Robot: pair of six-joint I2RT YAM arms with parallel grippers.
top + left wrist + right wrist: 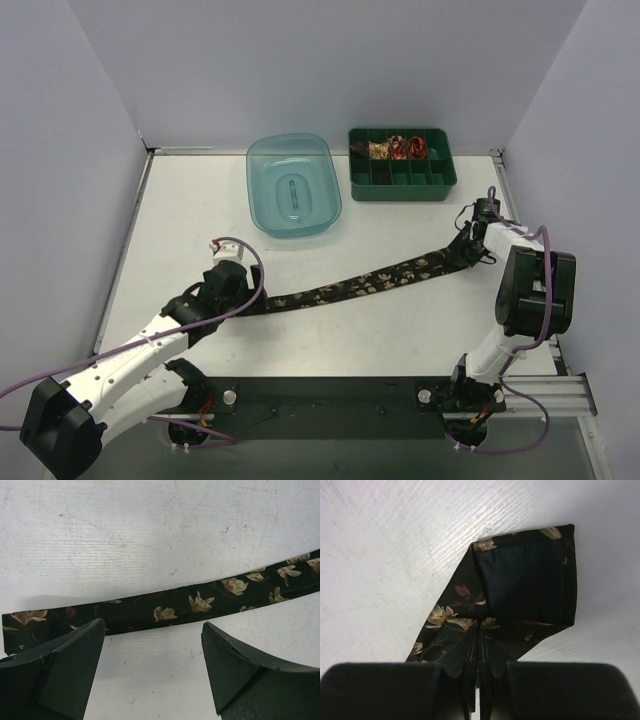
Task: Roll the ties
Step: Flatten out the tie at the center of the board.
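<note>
A long black tie with a gold floral pattern (370,282) lies diagonally across the white table (180,210). My right gripper (463,250) is shut on its wide end at the right. In the right wrist view the fabric (455,615) bunches between the shut jaws (479,666), and the tip is folded over, showing its dark blue lining (520,580). My left gripper (245,298) is open at the tie's narrow end. In the left wrist view that narrow end (150,607) lies flat just beyond the open gripper (152,632), with bare table between the fingers (75,660).
A green divided tray (402,190) at the back right holds small red and beige rolled ties (395,148) in its far compartments. To the tray's left stands a clear blue tub (293,185). Walls close in the table on three sides.
</note>
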